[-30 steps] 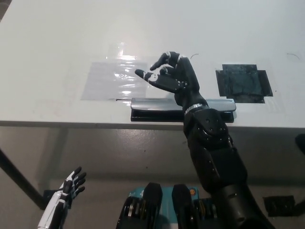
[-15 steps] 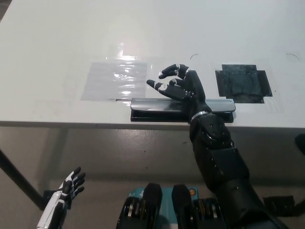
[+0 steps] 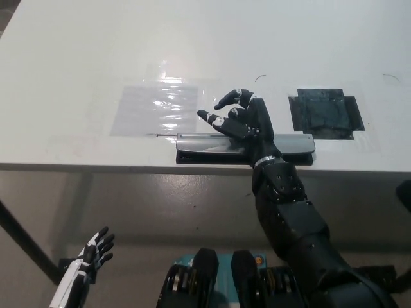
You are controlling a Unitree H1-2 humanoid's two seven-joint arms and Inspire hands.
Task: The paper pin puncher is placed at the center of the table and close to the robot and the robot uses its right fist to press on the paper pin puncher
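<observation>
Our black right hand (image 3: 241,119) is over the paper pin puncher (image 3: 212,147), which sits at the near table (image 3: 77,64) edge, centre. Fingers are spread and loosely curled, holding nothing, over the bar's middle; we can't tell if the hand touches the puncher. White left hand (image 3: 90,256) hangs low, fingers apart.

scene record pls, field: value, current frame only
puncher: paper pin puncher, long and dark, at the table's near edge
table: white table
right hand: black right hand over the puncher's middle, fingers apart and curled, no full fist
contact: cannot tell if the hand touches the puncher
left hand: white left hand resting low at lower left, below the table, fingers apart
other: clear plastic sheet; dark square patch
</observation>
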